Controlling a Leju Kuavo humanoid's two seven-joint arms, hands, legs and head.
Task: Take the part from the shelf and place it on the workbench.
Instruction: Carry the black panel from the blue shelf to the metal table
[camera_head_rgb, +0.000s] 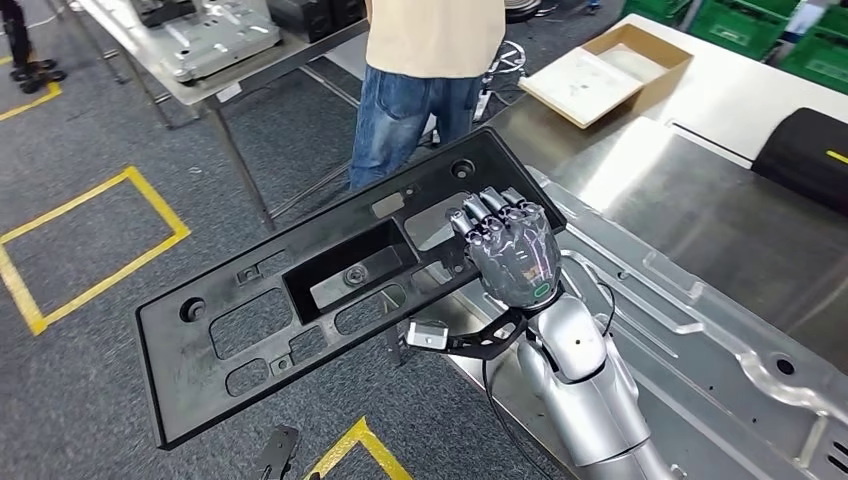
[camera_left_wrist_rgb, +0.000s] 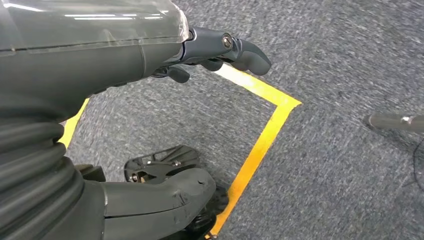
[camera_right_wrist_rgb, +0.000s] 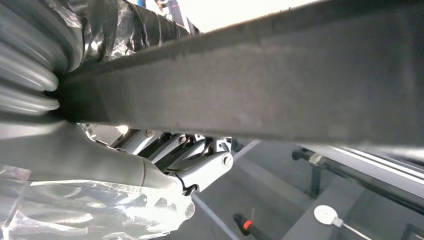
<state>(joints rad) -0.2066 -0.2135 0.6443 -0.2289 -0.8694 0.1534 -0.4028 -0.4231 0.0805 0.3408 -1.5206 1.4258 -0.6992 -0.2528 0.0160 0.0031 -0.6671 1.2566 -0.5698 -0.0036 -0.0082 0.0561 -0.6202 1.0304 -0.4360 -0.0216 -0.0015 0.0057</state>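
The right hand (camera_head_rgb: 508, 250) grips the part (camera_head_rgb: 330, 280) at one long edge near its end, fingers (camera_head_rgb: 492, 212) curled over the top face and the thumb under it, as the right wrist view shows the edge wedged between cover and fingers (camera_right_wrist_rgb: 200, 160); the hold at one end looks chosen to let the rest of the plate swing out ahead of the arm, though it leaves most of the weight hanging away from the hand, so I judge it liable to droop or twist. The part is in the air, tilted, its far end lower and out over the carpet, its gripped end just above the edge of the workbench (camera_head_rgb: 720, 230); it is not yet set down. It is a long flat black plastic panel with a deep rectangular recess at the middle, several rounded cut-outs and round holes near the corners. Beside the hand, on the bench, lies a pressed sheet-metal panel (camera_head_rgb: 700, 340); beyond the part stands a person (camera_head_rgb: 420, 90). The left hand (camera_left_wrist_rgb: 220, 50) hangs over yellow floor tape (camera_left_wrist_rgb: 260, 140), holding nothing, its fingers loosely apart.
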